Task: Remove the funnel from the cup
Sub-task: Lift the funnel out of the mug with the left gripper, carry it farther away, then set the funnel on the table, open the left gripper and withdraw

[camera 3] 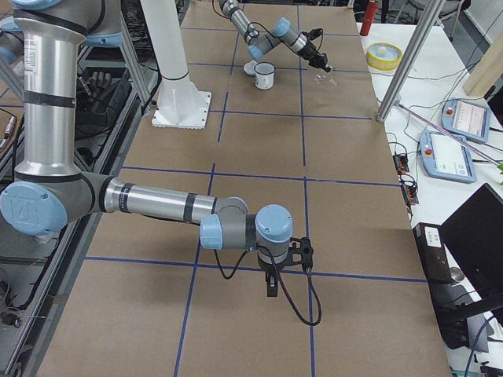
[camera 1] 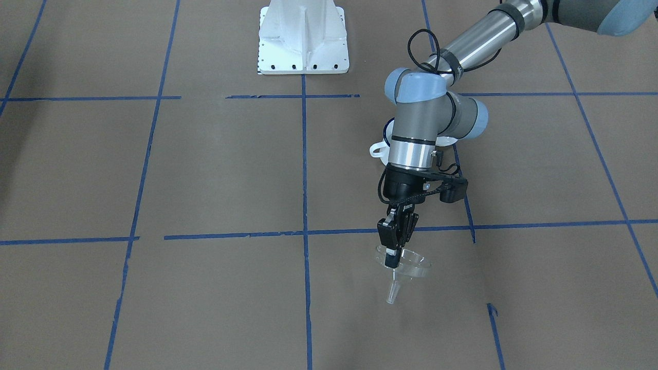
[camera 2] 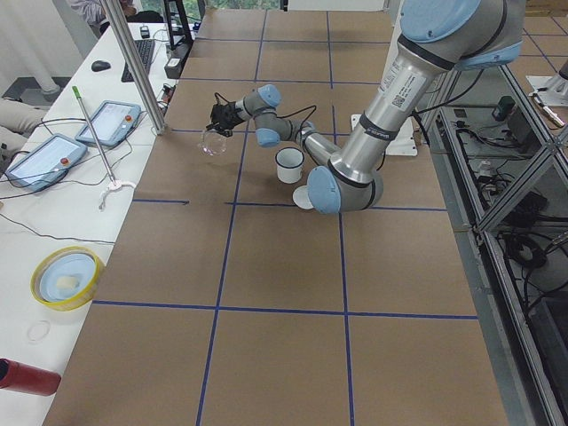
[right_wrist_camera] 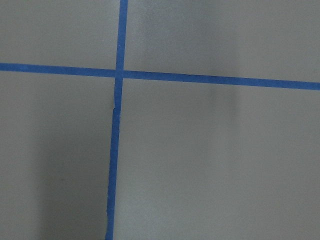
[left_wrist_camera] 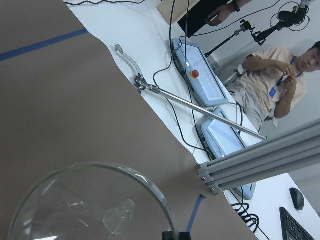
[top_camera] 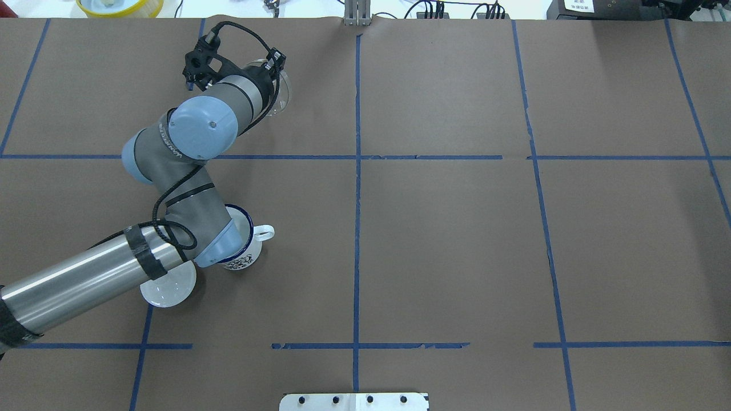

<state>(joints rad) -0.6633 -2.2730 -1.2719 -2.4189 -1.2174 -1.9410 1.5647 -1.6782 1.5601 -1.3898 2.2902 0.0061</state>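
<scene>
My left gripper (camera 1: 393,261) is shut on the rim of the clear funnel (camera 1: 411,268) and holds it over the table, spout tilted downward. The funnel is clear of the cup and well apart from it. It also shows in the overhead view (top_camera: 281,96) and fills the bottom of the left wrist view (left_wrist_camera: 90,205). The white cup (top_camera: 246,252) with a blue rim stands upright, partly hidden under my left arm; only its handle (camera 1: 377,150) shows in the front view. My right gripper (camera 3: 271,287) hangs low over bare table, far from both; I cannot tell whether it is open.
A round white lid (top_camera: 169,285) lies beside the cup, under my left forearm. The robot's white base (camera 1: 303,38) stands at the table's middle edge. Beyond the far table edge are teach pendants (left_wrist_camera: 200,75), a metal post (camera 2: 133,67) and a seated person (left_wrist_camera: 280,75).
</scene>
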